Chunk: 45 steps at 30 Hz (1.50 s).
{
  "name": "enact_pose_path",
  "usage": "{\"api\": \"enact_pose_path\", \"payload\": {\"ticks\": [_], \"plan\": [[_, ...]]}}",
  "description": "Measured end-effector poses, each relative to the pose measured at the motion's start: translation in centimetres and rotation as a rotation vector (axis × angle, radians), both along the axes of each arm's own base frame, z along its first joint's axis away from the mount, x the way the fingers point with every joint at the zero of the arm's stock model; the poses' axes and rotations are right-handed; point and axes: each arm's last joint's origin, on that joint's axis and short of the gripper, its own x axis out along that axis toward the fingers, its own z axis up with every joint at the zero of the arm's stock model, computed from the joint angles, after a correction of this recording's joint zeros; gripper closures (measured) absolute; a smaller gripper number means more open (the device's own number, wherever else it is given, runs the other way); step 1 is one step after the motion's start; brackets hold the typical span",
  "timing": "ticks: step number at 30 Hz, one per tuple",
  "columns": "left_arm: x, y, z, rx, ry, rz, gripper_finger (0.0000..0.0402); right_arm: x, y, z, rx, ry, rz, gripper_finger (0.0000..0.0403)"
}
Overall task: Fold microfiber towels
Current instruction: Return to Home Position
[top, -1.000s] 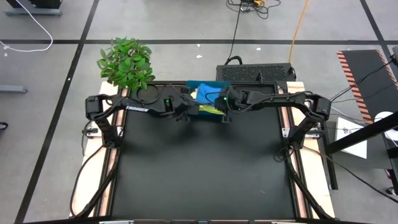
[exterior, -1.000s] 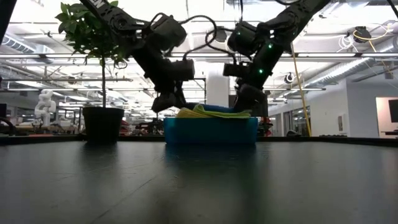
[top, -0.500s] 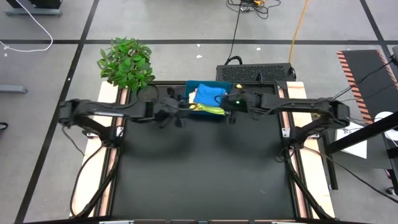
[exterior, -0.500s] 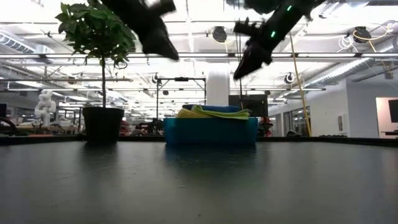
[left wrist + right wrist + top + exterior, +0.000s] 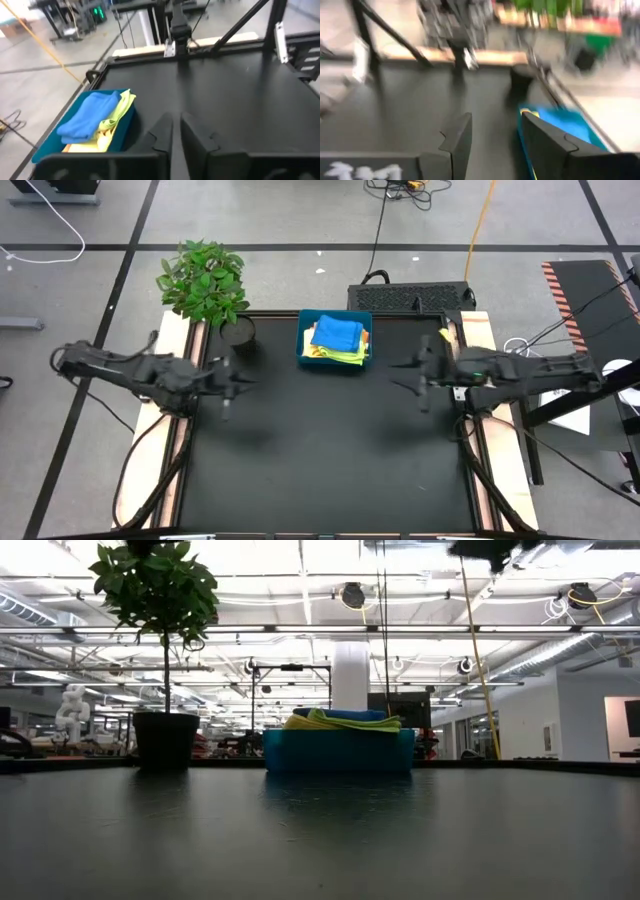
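The microfiber towels lie stacked in a teal-blue tray (image 5: 304,345) at the far middle of the table. A blue towel (image 5: 337,332) is on top, over a lime green towel (image 5: 347,356) and a yellow towel (image 5: 84,147). My left gripper (image 5: 236,379) hovers over the table's left part, its fingers shut and empty in the left wrist view (image 5: 176,133). My right gripper (image 5: 398,374) hovers over the right part, open and empty (image 5: 492,135). Both point toward the table's middle, well clear of the tray.
A potted plant (image 5: 203,280) stands at the far left corner beside the tray, its dark pot (image 5: 165,739) on the table. A black box (image 5: 410,297) sits behind the table's far edge. The black tabletop (image 5: 320,450) spreads out before the tray.
Both grippers have come up and away from the tray with nothing in them. My left gripper has swung toward the table's left edge and my right toward the right edge, both tipping up toward level. The towels stay stacked in the tray.
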Motion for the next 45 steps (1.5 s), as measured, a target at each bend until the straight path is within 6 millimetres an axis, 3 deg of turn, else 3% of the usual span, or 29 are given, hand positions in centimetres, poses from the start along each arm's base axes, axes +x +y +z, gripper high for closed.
{"api": "enact_pose_path", "payload": {"ticks": [4,8,13,18,23,31,34,37,45], "plan": [[-3.8,-0.2,-1.2,-0.017,-0.102,-0.010,0.0396,-3.2,0.8,-1.5,-0.039,-0.227,0.124,0.0247],[-6.4,0.3,-2.6,-0.058,-0.198,-0.031,0.0388,-5.2,0.8,-4.4,-0.032,-0.362,0.176,0.0248],[-8.4,1.0,-5.1,-0.040,-0.267,-0.048,0.0379,-6.5,0.6,-8.2,-0.029,-0.409,0.171,0.0248],[-9.6,1.5,-6.9,-0.033,-0.392,-0.051,0.0392,-7.9,0.2,-8.6,-0.078,-0.511,0.111,0.0248],[-8.8,1.2,-8.1,0.003,-0.390,-0.066,0.0397,-7.7,0.2,-8.4,-0.079,-0.498,0.114,0.0248],[-6.9,0.4,-12.6,0.022,-0.425,-0.062,0.0385,-6.2,0.4,-13.0,-0.054,-0.450,0.114,0.0248],[-6.5,0.3,-13.8,0.005,-0.475,-0.060,0.0395,-6.3,0.4,-12.5,-0.064,-0.525,0.111,0.0248],[-6.4,0.2,-14.4,-0.018,-0.422,-0.087,0.0398,-6.1,0.4,-13.1,-0.057,-0.463,0.115,0.0248],[-6.3,0.1,-14.8,-0.069,-0.380,-0.101,0.0379,-6.2,0.4,-12.8,-0.053,-0.488,0.111,0.0248]]}}
